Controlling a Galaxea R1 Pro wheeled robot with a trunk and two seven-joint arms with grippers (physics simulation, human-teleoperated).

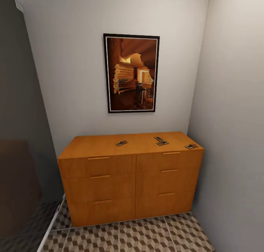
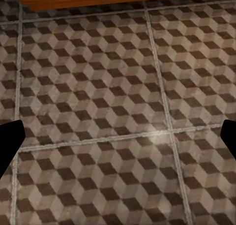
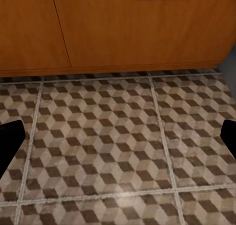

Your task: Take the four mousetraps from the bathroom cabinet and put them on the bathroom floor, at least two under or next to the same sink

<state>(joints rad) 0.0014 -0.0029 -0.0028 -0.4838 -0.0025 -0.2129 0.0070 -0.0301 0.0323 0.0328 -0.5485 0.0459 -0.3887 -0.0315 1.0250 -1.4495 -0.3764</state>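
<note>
Atop cabinet [image 1: 110, 145], small dark mousetraps [image 1: 121, 143]

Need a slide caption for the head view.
Mousetraps lie on top of the cabinet, below a framed picture; patterned floor in front.

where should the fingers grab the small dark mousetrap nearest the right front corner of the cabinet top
Take the small flat dark mousetrap from straight above, fingers closing across its short width. It lies flat on the orange-brown wooden cabinet top near the right front edge, so there is no side to get under; the grey wall close on the right probably rules out a sideways approach.
</note>
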